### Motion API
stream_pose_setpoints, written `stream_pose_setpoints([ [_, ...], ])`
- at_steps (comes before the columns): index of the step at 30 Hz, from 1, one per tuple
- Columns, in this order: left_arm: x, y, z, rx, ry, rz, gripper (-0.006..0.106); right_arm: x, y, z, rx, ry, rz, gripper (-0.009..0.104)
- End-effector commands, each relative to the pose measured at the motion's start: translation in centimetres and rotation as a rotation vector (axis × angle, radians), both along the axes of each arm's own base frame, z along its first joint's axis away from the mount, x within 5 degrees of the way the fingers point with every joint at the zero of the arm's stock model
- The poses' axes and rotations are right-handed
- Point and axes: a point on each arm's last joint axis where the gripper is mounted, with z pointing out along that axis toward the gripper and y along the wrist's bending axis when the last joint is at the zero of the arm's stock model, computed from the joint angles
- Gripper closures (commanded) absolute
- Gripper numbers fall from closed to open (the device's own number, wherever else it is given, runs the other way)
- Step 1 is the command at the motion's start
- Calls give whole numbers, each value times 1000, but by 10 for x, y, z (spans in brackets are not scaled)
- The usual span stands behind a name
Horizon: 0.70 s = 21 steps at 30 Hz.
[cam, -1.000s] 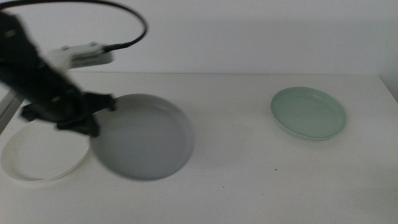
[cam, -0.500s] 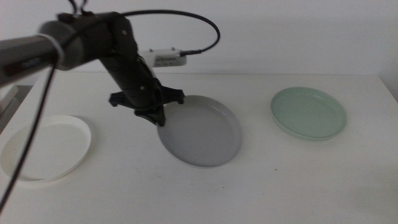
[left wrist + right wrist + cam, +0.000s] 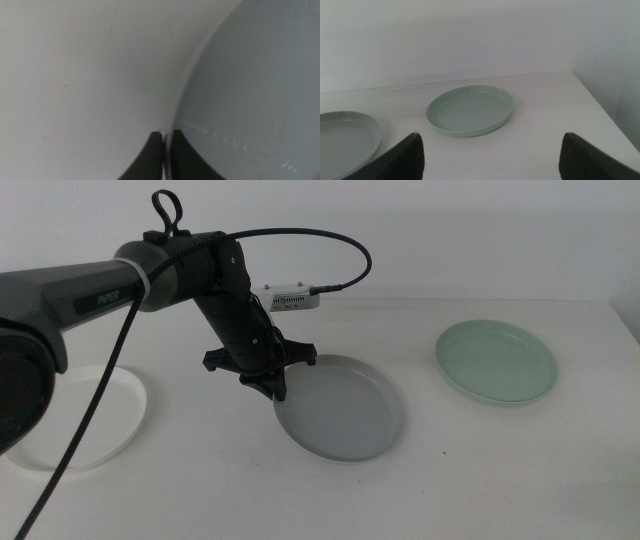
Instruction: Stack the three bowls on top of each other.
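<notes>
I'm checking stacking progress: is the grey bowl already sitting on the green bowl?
No, the grey bowl, gripped at its rim by the left gripper, is at mid-table, well apart from the green bowl.

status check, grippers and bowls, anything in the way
Left gripper shut on grey bowl rim, mid-table. Right gripper open, waiting. Green bowl right, white bowl left. Path clear.
</notes>
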Motion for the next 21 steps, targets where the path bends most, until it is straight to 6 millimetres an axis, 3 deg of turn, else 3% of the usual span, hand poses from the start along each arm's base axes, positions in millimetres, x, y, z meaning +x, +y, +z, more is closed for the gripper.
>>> stream_pose_setpoints([
  [1,2,-2,1,-12,-11,9,91,0,0,0,-6,-13,-5,2],
  [5,2,-2,0,-9,-6,7,66,0,0,0,-6,-13,-5,2],
  [11,-3,1,10,19,23,-50,7,0,0,0,-6,-13,-5,2],
  [21,-42,24,101,129,-89,-57,7,0,0,0,-6,-13,-5,2],
])
